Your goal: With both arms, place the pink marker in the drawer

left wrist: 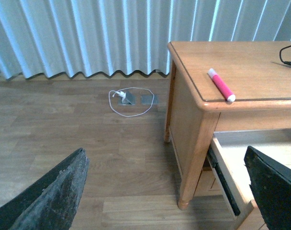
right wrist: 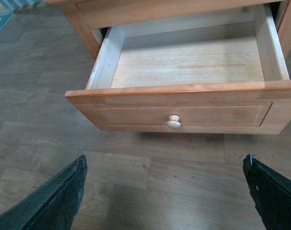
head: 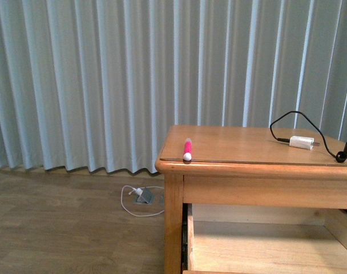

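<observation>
Pink marker (left wrist: 221,85) lies at the wooden desk top's (left wrist: 251,55) front edge, beyond the spread, empty jaws of your left gripper (left wrist: 164,151), while your right gripper (right wrist: 164,158), jaws equally spread, faces the pulled-out drawer (right wrist: 136,92) and its round knob (right wrist: 173,122).

Only the tips of each hand show. The left hand (left wrist: 164,152) has two broad, wedge-shaped black fingers (left wrist: 52,196) with a rough, grey-scuffed matte surface. The right hand (right wrist: 165,160) has the same tapering fingers (right wrist: 50,201), dark with a faint greenish cast, one carrying a small pale fleck at its tip.
</observation>
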